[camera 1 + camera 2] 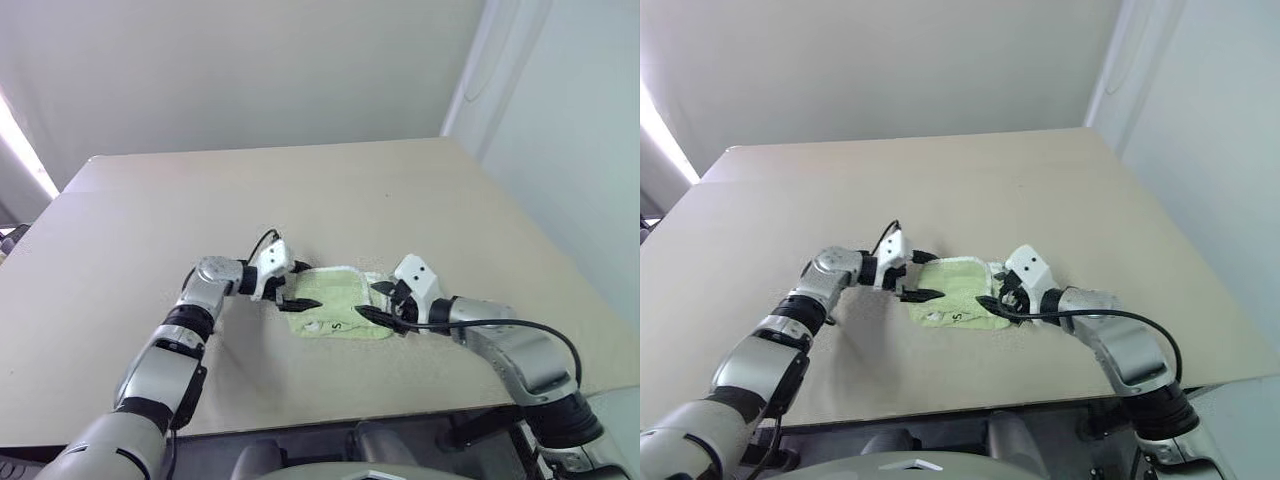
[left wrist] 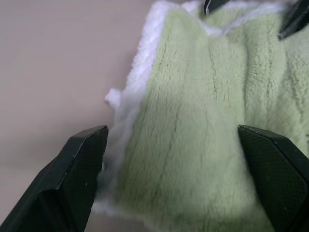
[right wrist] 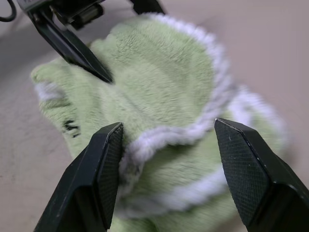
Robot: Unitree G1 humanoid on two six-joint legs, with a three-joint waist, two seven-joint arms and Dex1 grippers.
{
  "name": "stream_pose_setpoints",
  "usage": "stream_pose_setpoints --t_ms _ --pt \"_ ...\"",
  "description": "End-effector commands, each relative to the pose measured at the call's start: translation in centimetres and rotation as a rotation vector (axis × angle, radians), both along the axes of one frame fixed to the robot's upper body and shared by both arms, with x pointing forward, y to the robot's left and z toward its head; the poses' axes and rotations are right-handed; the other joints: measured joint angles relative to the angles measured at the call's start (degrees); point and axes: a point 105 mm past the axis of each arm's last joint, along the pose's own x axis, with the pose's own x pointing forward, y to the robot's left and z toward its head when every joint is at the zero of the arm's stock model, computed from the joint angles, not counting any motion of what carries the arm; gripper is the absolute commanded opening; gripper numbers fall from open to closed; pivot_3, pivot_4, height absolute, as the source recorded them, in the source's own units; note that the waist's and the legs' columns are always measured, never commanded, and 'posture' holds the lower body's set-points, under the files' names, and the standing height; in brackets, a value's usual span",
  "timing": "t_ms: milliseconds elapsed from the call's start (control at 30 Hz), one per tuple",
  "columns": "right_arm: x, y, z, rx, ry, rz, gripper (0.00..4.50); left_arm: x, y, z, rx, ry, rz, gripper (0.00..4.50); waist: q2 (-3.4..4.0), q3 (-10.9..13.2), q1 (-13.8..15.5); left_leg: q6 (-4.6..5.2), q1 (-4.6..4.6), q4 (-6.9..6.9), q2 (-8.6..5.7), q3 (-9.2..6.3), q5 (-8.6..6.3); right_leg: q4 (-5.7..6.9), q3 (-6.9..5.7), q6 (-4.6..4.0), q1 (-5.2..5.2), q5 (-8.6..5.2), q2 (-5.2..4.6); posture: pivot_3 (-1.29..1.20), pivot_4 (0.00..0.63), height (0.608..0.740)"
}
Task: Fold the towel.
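Observation:
The light green towel (image 1: 338, 308) with white stitched edges lies bunched and partly folded on the tan table (image 1: 300, 190), near its front edge. A small dark mark (image 3: 71, 127) shows on the cloth. My left gripper (image 1: 300, 287) is at the towel's left end, open, its fingers (image 2: 77, 169) straddling the white-edged side (image 2: 140, 82) of the cloth. At the towel's right end my right gripper (image 1: 371, 302) is open too, with a raised white-edged fold (image 3: 174, 133) between its fingers (image 3: 104, 164). One black finger of the left gripper (image 3: 72, 48) rests on the far side of the cloth.
The table's front edge (image 1: 330, 418) runs close below the towel. A pale wall (image 1: 580, 150) stands past the table's right edge. A black cable (image 1: 520, 325) loops over my right forearm. Bare tabletop stretches behind and to the left of the towel.

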Motion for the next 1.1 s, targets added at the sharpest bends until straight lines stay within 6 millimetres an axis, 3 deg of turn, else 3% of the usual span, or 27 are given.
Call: stream_pose_setpoints --t_ms 33,133,200,233,400,500,600,900,1100 --pt "0.0 0.1 1.8 -0.001 -0.063 0.046 3.16 1.4 0.1 7.0 -0.194 0.112 -0.017 4.47 -0.04 0.0 -0.3 0.01 -0.05 -0.03 0.00 -0.05 0.00 0.01 0.00 0.00 -0.10 0.00 0.02 0.00 0.000 0.712" --pt "-0.2 0.0 2.3 0.003 -0.072 0.074 3.71 0.7 0.3 12.4 -0.281 0.151 -0.047 4.50 -0.04 0.0 -0.3 0.03 -0.96 -0.02 0.00 -0.12 0.00 0.00 -0.01 0.22 -0.74 0.11 0.02 0.00 0.000 0.712" --pt "-0.4 0.4 3.4 0.026 -0.102 0.104 4.36 0.0 0.5 14.5 -0.289 0.163 -0.051 4.50 -0.03 0.0 -0.5 0.04 -0.99 0.00 0.00 -0.08 -0.01 0.00 0.03 0.23 -0.97 0.14 0.01 0.00 0.000 0.712" --pt "-0.5 0.6 3.9 0.026 -0.120 0.126 4.44 -0.6 0.7 14.8 -0.261 0.147 -0.060 4.50 0.01 0.0 -0.5 0.08 -0.99 -0.01 0.00 -0.06 -0.03 0.00 0.07 0.22 -0.98 0.14 0.01 0.00 0.000 0.712" --pt "-0.6 1.3 5.6 -0.059 -0.220 0.212 4.44 -4.3 2.0 12.6 -0.046 0.017 -0.141 4.50 0.20 0.0 -0.4 0.17 -0.89 -0.07 0.00 0.01 -0.08 0.05 0.14 0.30 -0.98 -0.01 0.02 0.00 0.000 0.712" --pt "-0.3 1.4 5.9 -0.150 -0.290 0.258 4.44 -5.8 2.7 11.5 0.036 -0.046 -0.179 4.50 0.09 0.1 0.0 0.15 -0.82 -0.02 0.01 -0.03 -0.07 0.07 0.11 0.04 -1.01 -0.09 0.03 0.00 0.000 0.712" --pt "-1.4 2.3 6.2 -0.179 -0.306 0.360 4.44 -6.9 2.9 10.4 0.104 -0.104 -0.213 4.50 0.03 0.1 0.5 0.07 -0.85 0.11 0.00 0.01 -0.02 0.05 0.13 -0.01 -1.00 -0.05 0.01 0.00 0.000 0.712" --pt "-3.8 4.4 3.4 -0.210 -0.269 0.536 4.44 -7.6 2.3 8.6 0.127 -0.121 -0.189 4.50 0.02 0.1 1.1 0.07 -0.87 0.10 -0.03 0.03 -0.02 0.03 0.16 0.01 -1.01 -0.04 -0.01 0.00 0.000 0.712" --pt "-3.5 4.8 1.0 -0.279 -0.293 0.539 4.44 -6.9 2.2 7.9 0.134 -0.126 -0.143 4.50 0.00 0.1 1.0 0.07 -0.85 0.11 -0.03 0.04 -0.02 0.05 0.16 0.00 -1.00 -0.04 0.00 0.00 0.000 0.712"
